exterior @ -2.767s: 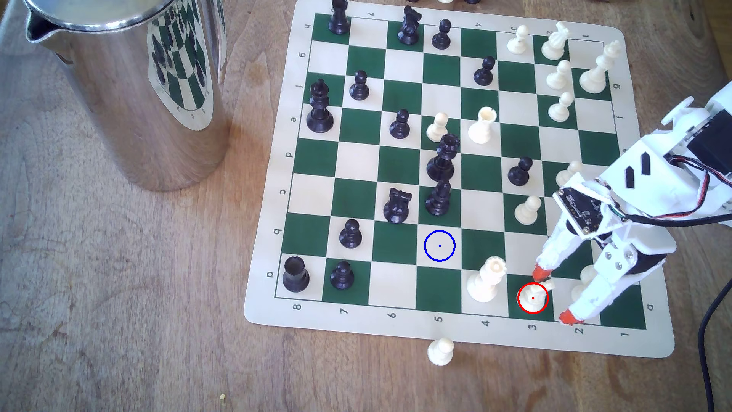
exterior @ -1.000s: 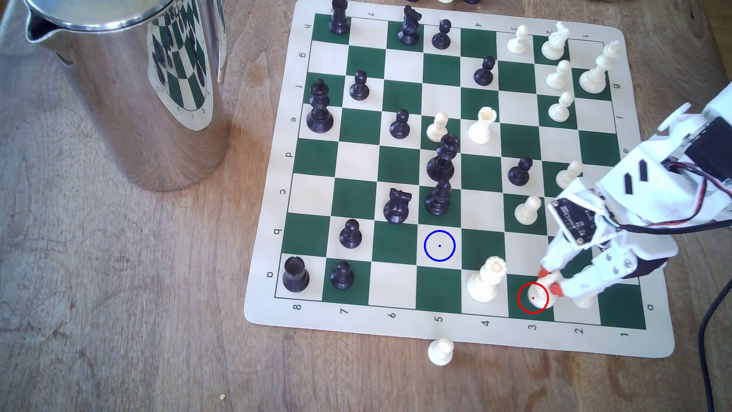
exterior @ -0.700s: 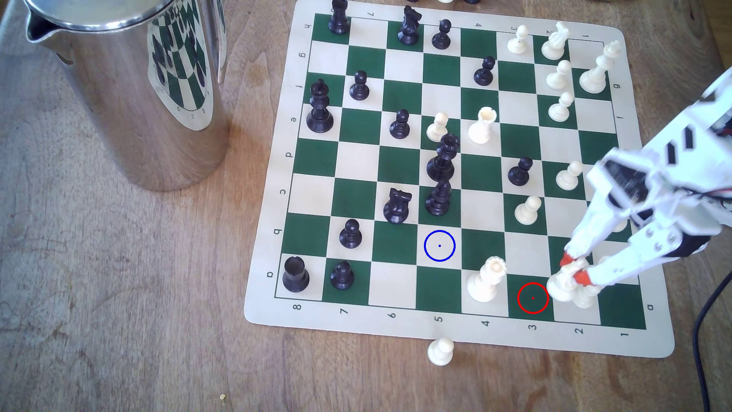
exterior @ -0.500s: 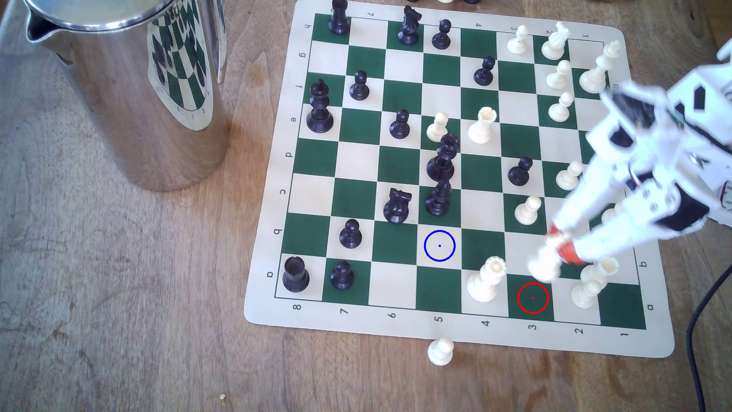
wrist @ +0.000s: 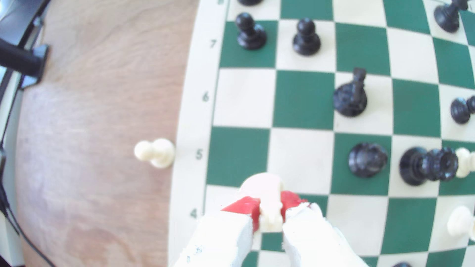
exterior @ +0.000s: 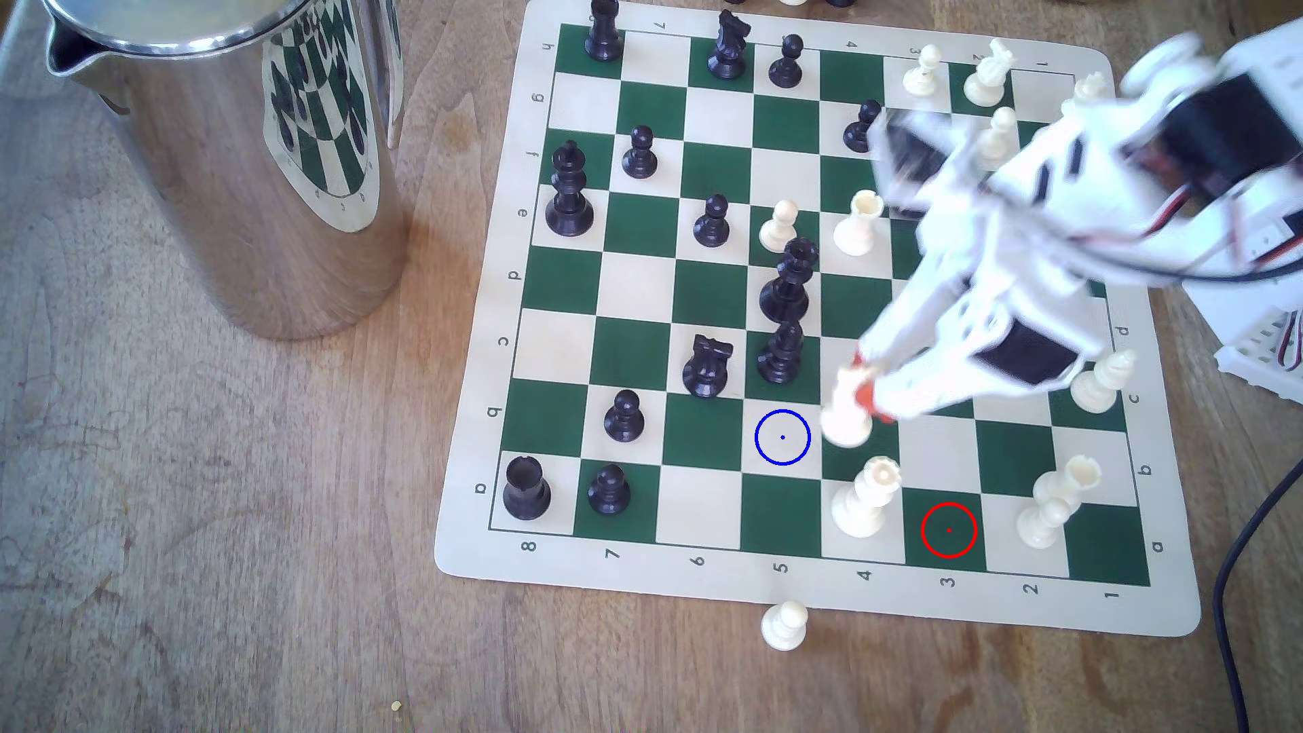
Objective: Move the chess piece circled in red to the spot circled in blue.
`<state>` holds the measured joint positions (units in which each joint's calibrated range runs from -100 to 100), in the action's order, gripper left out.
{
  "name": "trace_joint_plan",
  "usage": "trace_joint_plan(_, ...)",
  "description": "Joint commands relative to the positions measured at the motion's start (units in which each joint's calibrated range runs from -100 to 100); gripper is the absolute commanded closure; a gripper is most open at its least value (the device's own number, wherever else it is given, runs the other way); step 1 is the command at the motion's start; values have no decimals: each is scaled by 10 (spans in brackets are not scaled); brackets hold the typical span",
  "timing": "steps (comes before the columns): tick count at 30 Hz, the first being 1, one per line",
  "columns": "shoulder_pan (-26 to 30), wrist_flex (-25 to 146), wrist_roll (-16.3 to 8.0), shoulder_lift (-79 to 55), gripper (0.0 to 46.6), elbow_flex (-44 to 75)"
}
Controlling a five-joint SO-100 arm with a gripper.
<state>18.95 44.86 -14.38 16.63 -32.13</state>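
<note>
The claw (exterior: pixel 861 395) pinches the chess piece (exterior: pixel 845 416) between its red-tipped fingers (wrist: pixel 245 206), gripping the head while the round base hangs blurred over the board (exterior: pixel 705 571). In the exterior view the chess piece sits just to the right of the spot (exterior: pixel 782 437), close to its blue ring but not on it. The red-ringed green square (exterior: pixel 948 530) near the board's edge is bare. A cream pawn (exterior: pixel 784 626) stands on the counter (exterior: pixel 247 528) beside the board.
</note>
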Motion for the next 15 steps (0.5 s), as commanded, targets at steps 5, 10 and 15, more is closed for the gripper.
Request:
trace_joint_plan(5, -15, -12, 13, -76, 464, 100)
trace_joint_plan(10, -19, -36, 16, -112, 464, 104)
trace_joint_plan(15, -20, -46, 17, -122, 464, 100)
